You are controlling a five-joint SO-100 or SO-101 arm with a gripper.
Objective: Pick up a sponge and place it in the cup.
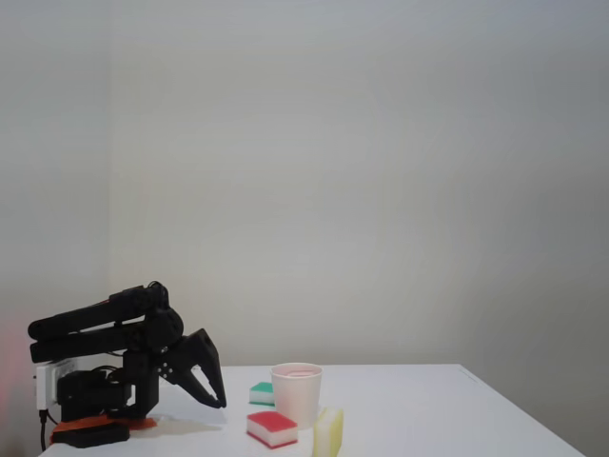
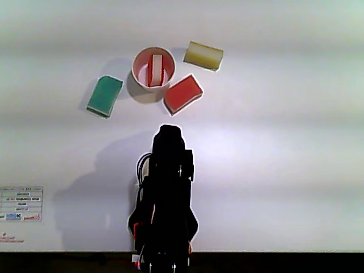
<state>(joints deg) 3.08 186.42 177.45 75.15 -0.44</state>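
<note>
The white cup (image 2: pixel 135 69) stands at the far side of the table, and a red-and-white sponge (image 2: pixel 155 69) stands on edge inside it. A second red-topped sponge (image 2: pixel 183 94) lies flat on the table, touching or nearly touching the cup's lower right side. In the fixed view this sponge (image 1: pixel 272 428) lies in front of the cup (image 1: pixel 297 400). My gripper (image 1: pixel 219 402) is folded back over the arm's base, left of the cup and apart from it, fingers pointing down, shut and holding nothing. From above the gripper (image 2: pixel 169 131) points toward the cup.
A green-topped sponge (image 2: pixel 104 95) lies left of the cup. A pale yellow sponge (image 2: pixel 203 55) lies to its upper right, and in the fixed view it (image 1: pixel 328 431) stands near the front edge. A printed label (image 2: pixel 21 203) sits beside the arm's base.
</note>
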